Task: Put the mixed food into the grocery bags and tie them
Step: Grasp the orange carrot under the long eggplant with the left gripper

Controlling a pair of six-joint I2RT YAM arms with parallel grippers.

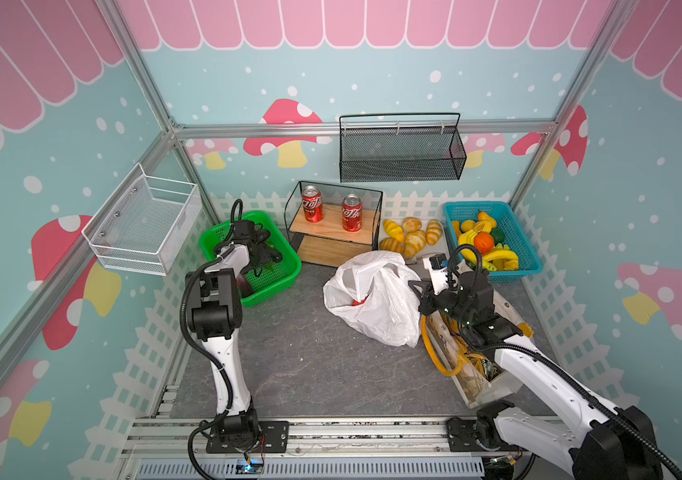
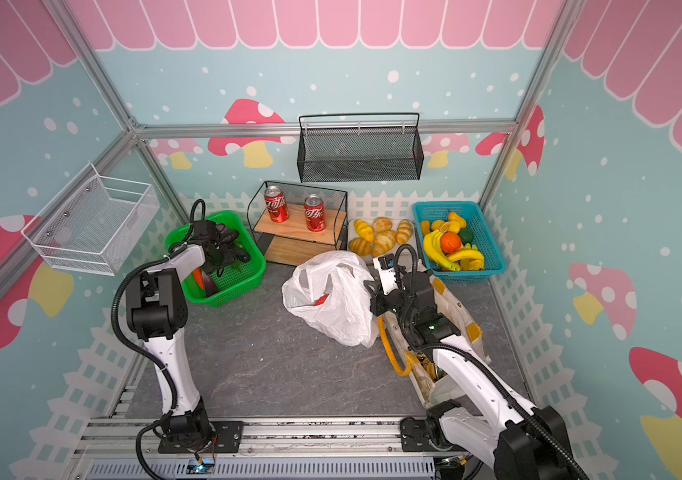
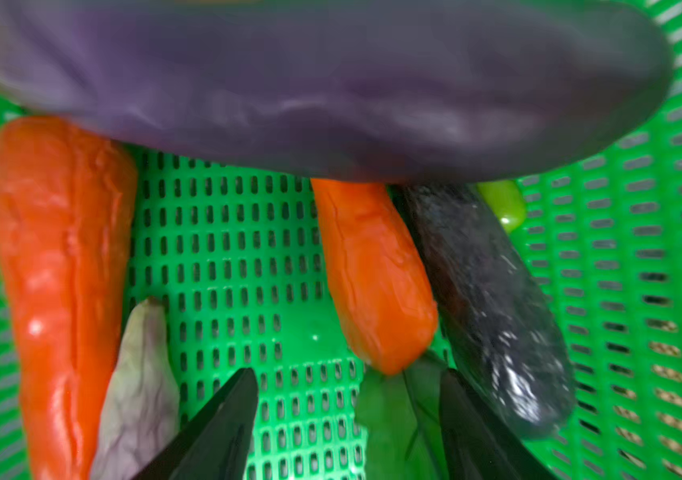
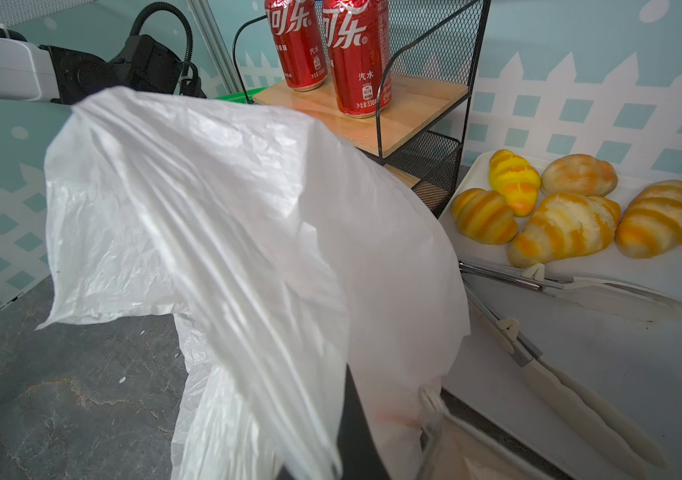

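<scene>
Currently carrot [image 3: 372, 274] leaves are being straddled by the parted, empty left gripper [image 3: 349, 374], best centred between fingers [image 3: 222, 428]; bag [image 4: 247, 232] is being pinched by the closed right gripper [image 1: 417, 287].

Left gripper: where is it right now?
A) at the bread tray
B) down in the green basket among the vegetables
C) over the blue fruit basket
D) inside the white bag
B: the left gripper sits inside the green basket, jaws apart just short of a carrot.

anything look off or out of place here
Nothing spilled. The cream tote stands open under the right arm, and the white plastic bag slumps crumpled beside it, edge pinched in the right hand.
</scene>
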